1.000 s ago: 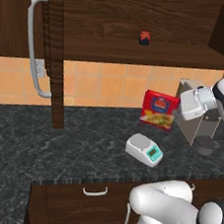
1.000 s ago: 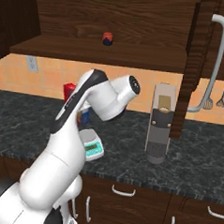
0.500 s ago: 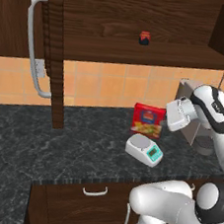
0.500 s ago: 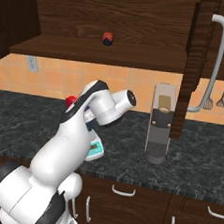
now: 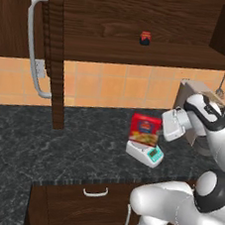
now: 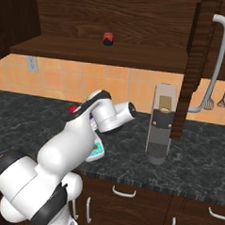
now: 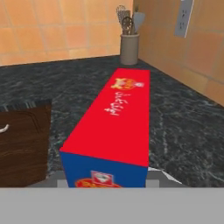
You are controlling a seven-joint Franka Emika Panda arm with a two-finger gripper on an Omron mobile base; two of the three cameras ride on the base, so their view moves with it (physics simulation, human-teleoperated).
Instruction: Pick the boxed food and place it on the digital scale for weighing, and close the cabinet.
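The boxed food [image 5: 145,130], red-fronted with a yellow picture, stands upright on the digital scale [image 5: 144,153], whose teal display faces the counter's front. My gripper [image 5: 158,129] reaches in from the right and is shut on the box's side. In the hand view the box [image 7: 118,118] lies right under the hand, red face up and blue end nearest. From the right base my arm hides most of the box [image 6: 73,110] and scale [image 6: 97,151]. The cabinet door [image 5: 54,52] with its bar handle [image 5: 35,45] stands open.
A small dark red jar [image 5: 145,37] sits on the open cabinet shelf. The grey coffee machine [image 6: 159,131] stands on the counter right of the scale. A second open door [image 6: 199,68] hangs beside it. A utensil crock [image 7: 129,43] stands by the tiled wall.
My arm has carried the box down and to the left from above the counter, until it stands on the scale. The cabinet doors have not moved.
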